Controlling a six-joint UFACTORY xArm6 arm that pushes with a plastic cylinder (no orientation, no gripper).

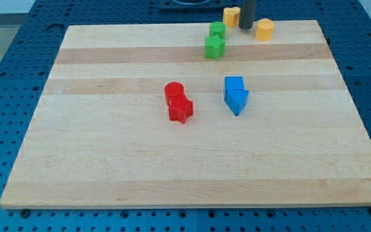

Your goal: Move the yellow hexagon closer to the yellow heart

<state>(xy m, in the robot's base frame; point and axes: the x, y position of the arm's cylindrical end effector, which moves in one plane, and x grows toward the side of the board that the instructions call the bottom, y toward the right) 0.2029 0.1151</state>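
Two yellow blocks sit at the view's top edge of the wooden board (108, 161). The right one (265, 29) looks like the yellow hexagon. The left one (231, 15) appears to be the yellow heart, though its shape is hard to make out. My dark rod comes down between them, and my tip (245, 28) rests on the board just right of the left yellow block and left of the hexagon. I cannot tell whether the tip touches either block.
A green cylinder (218, 29) and a green star-like block (215, 47) sit just left of and below the tip. A red cylinder (174, 92) and a red star (180, 111) touch at mid-board. Two blue blocks (234, 84) (237, 100) touch to their right.
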